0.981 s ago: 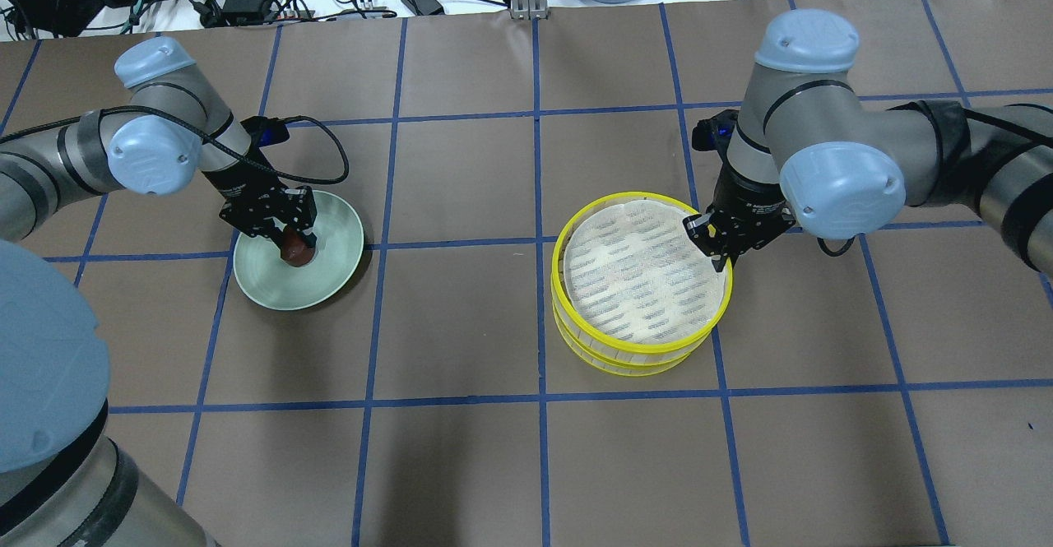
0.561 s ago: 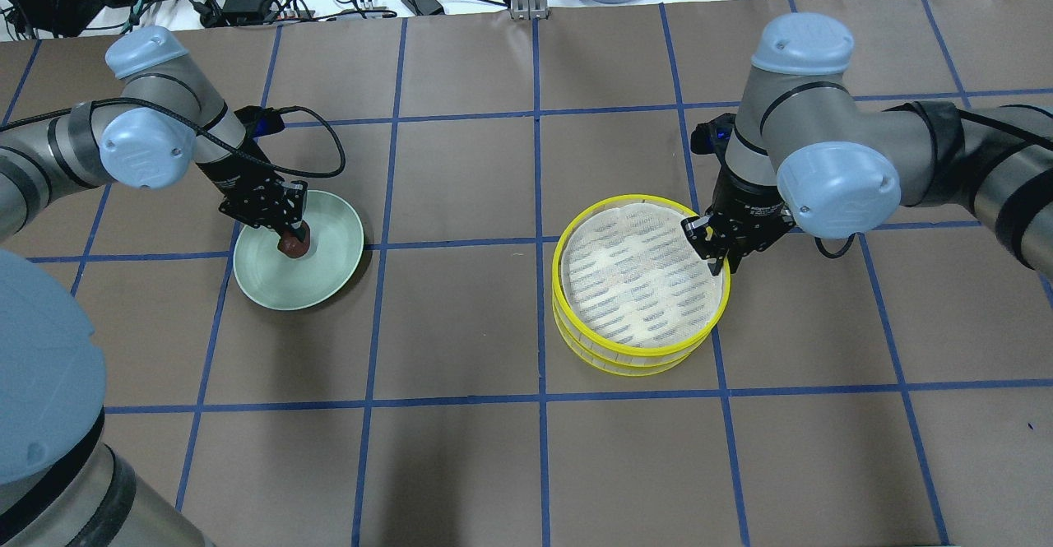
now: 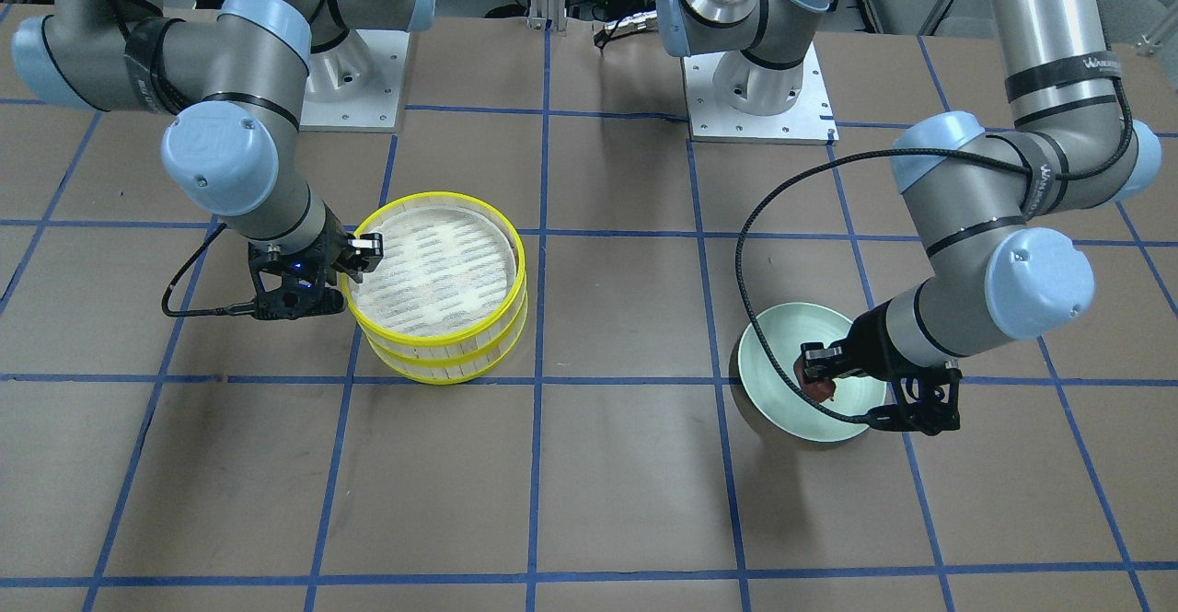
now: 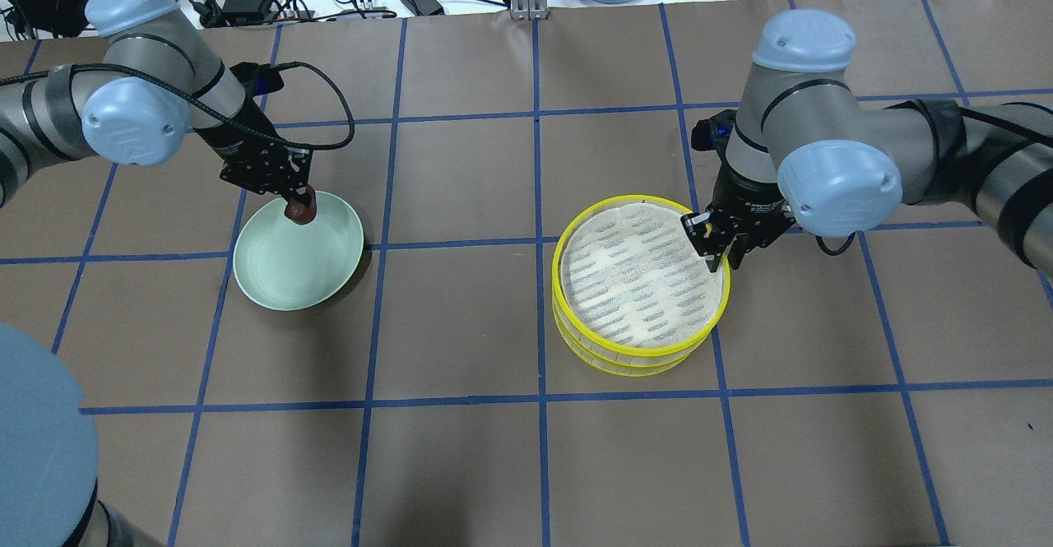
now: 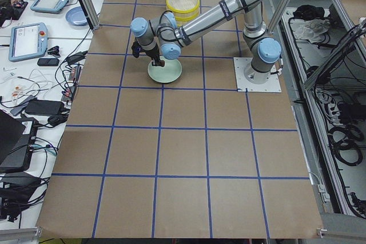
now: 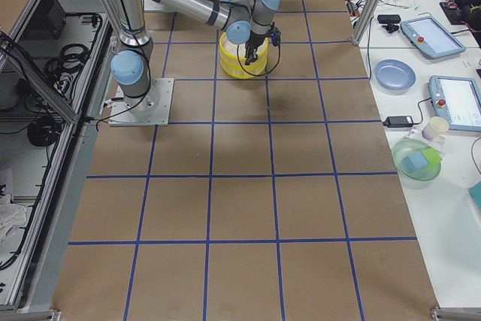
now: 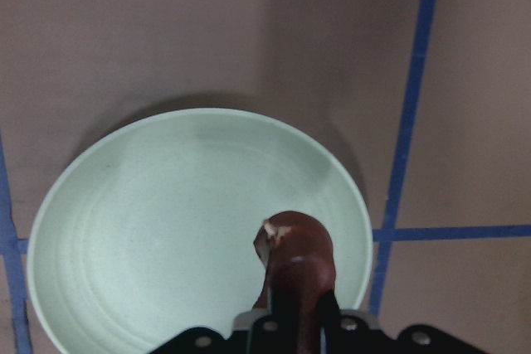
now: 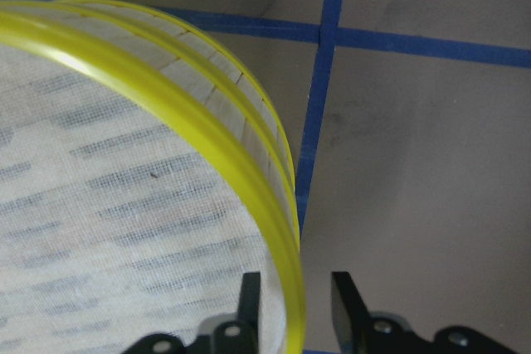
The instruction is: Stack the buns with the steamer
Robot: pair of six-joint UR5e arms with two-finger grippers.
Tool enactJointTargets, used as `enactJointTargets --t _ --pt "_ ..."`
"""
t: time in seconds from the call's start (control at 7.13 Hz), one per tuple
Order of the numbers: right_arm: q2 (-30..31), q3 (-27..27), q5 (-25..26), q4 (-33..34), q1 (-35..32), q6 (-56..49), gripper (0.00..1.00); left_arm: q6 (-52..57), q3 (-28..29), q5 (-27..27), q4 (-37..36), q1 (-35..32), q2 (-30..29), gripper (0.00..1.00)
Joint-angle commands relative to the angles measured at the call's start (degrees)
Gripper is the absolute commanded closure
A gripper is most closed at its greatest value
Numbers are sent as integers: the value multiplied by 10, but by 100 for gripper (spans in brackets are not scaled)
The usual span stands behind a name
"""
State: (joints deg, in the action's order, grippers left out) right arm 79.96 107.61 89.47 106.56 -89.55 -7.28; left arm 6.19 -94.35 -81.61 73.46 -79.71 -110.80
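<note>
Silver-grey, blue-capped arms [image 4: 790, 111] carry a black left claw [image 4: 298, 201] and black right claw [image 4: 721, 262].

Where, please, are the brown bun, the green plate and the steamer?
brown bun [image 4: 300, 211], overhead view, its left side.
green plate [image 4: 280, 271], overhead view, bare inside.
steamer [image 4: 619, 357], overhead view, right of centre.

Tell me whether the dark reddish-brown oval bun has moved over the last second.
Yes. Held by the left gripper, the bun has shifted from the middle of the pale green round plate toward its far rim.
</note>
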Motion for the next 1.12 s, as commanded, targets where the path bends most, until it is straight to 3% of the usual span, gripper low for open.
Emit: enactJointTargets --t 0.0,0.42,0.56,0.98 --pt "28 -56 2 -7 1 2 23 -133 7 56 -2 -92 37 100" --pt "92 -192 0 -135 1 70 2 -291 1 164 -18 -212 50 100" --pt "93 -235 0 -159 1 96 0 -334 -4 164 -18 -251 46 100" --pt "93 -240 2 -171 1 99 0 -372 -23 204 -19 -308 33 100"
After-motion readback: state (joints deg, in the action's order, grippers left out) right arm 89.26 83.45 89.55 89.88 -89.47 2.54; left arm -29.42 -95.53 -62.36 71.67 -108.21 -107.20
